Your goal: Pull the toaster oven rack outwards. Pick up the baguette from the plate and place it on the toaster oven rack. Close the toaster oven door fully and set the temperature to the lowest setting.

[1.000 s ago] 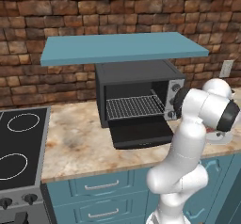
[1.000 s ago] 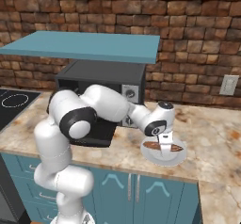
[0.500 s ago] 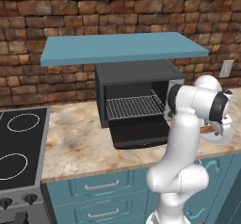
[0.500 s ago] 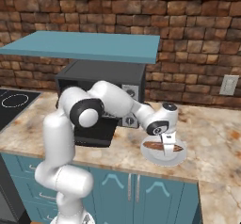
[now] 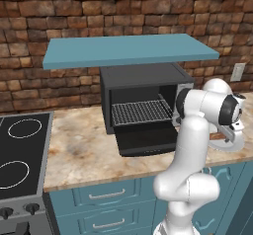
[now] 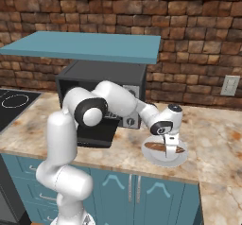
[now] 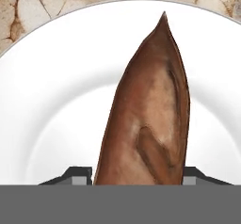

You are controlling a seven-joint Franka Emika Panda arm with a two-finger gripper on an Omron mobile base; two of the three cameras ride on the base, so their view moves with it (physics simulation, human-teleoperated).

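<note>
The baguette point(image 7: 150, 115) lies on the white plate point(image 7: 47, 100), pointing away from the hand. My gripper point(image 7: 139, 176) is down over its near end, and the dark fingertips point(image 7: 80, 173) press against both of its sides. From the right base view, the gripper point(image 6: 169, 146) stands upright over the baguette point(image 6: 163, 148) on the plate point(image 6: 176, 160). The toaster oven point(image 5: 138, 76) stands to the left with its door point(image 5: 148, 140) folded down. The rack point(image 5: 141, 111) is inside the oven.
A blue shelf point(image 5: 128, 49) hangs just above the oven. The black stovetop point(image 5: 20, 155) is at the far left. A wall outlet point(image 6: 230, 84) sits on the brick wall behind the plate. The counter edge runs close in front of the plate.
The hand has dropped lower onto the plate and the jaws have narrowed onto the baguette's sides. The oven, rack and plate have stayed put.
</note>
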